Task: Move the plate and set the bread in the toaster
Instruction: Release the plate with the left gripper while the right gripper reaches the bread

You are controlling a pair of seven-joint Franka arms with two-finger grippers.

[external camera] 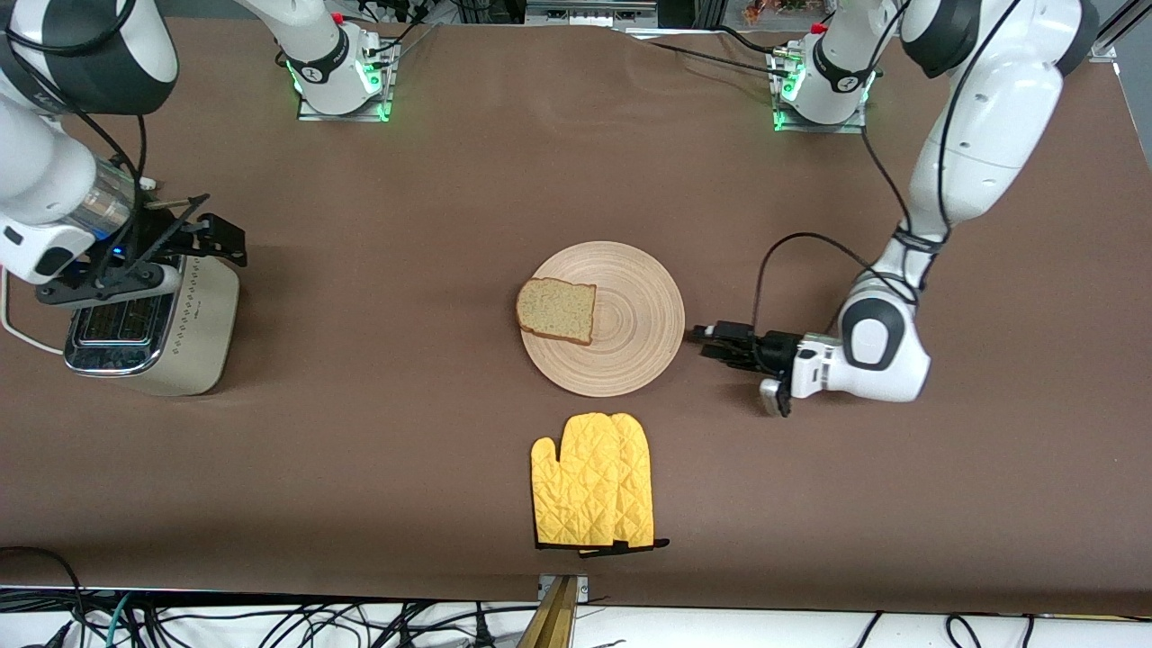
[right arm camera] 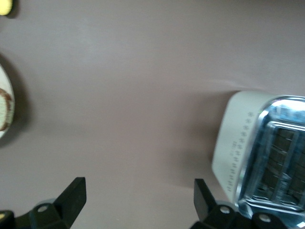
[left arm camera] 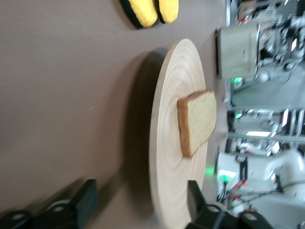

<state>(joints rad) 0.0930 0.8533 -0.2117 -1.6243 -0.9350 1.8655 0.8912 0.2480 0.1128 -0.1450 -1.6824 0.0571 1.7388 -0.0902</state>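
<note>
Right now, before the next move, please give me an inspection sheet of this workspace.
Surface: brown table, bare between items.
Plate: mid-table, lying flat.
Bread: on the plate, at the edge toward the right arm's end.
Toaster: at the right arm's end, slots without bread.
Clutter: yellow oven mitts, nearer the front camera than the plate.
Left hand: open, beside the plate's rim, holding nothing.
Right hand: open, over the toaster.
Cables: white toaster cord.
Surroundings: cables below the table edge.
</note>
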